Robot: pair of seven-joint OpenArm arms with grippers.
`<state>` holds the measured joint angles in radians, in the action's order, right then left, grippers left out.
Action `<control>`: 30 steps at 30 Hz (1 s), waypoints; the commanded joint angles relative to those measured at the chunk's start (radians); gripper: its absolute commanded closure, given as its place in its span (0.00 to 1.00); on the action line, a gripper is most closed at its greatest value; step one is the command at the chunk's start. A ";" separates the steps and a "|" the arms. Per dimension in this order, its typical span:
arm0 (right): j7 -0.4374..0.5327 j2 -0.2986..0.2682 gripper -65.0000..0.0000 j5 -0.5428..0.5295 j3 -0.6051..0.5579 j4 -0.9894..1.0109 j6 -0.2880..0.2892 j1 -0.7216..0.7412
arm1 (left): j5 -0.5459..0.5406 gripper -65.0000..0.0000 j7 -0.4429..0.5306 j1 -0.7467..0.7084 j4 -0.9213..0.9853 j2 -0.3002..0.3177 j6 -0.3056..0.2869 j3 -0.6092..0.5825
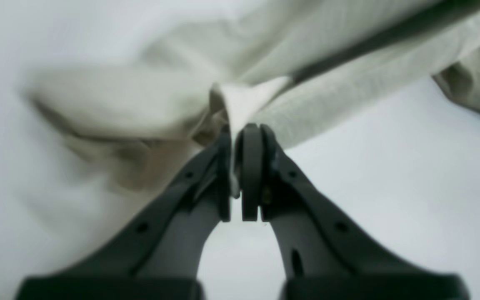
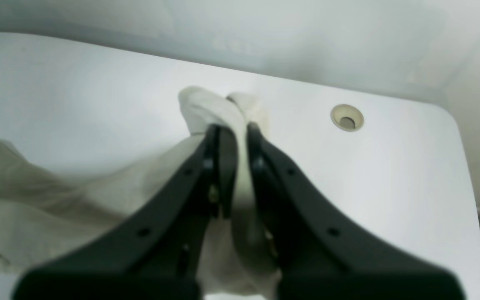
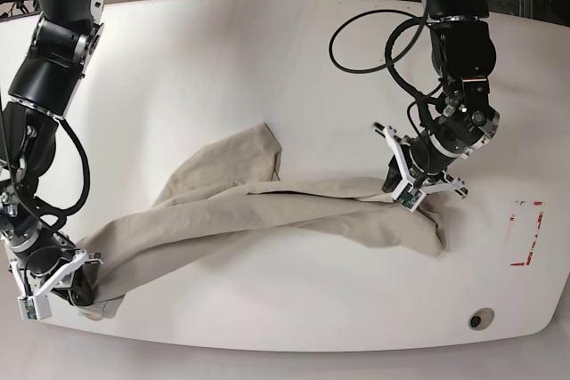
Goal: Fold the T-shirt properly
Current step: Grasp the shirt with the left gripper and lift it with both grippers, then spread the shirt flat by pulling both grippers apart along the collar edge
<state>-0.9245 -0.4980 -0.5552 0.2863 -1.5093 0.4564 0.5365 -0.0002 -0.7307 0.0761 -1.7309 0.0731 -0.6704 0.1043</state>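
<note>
The beige T-shirt [image 3: 249,206] lies stretched in a long bunched band across the white table [image 3: 223,68], from the front left to the middle right. My left gripper [image 3: 411,191] is shut on a fold of the T-shirt [image 1: 240,100] at its right end; cloth shows pinched between the dark fingers [image 1: 251,166]. My right gripper [image 3: 80,295] is shut on the T-shirt's left end near the table's front edge, with a wad of the T-shirt [image 2: 219,110] bulging past the fingers [image 2: 223,166].
A round cable hole [image 3: 481,319] sits near the table's front right corner, and another hole [image 2: 347,117] shows just beyond my right gripper. Red marks [image 3: 525,233] are on the table's right side. Cables [image 3: 374,42] hang by the left arm.
</note>
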 commanded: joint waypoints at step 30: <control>0.026 -0.081 1.00 0.039 -0.244 0.138 -0.001 0.587 | -0.001 1.00 -0.367 0.831 -0.188 0.152 -0.028 0.173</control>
<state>-0.9363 -0.5465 -0.5144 0.0723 -1.3552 0.4652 1.0355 -0.0147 -1.0996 0.8280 -1.9255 0.2119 -0.7086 0.2749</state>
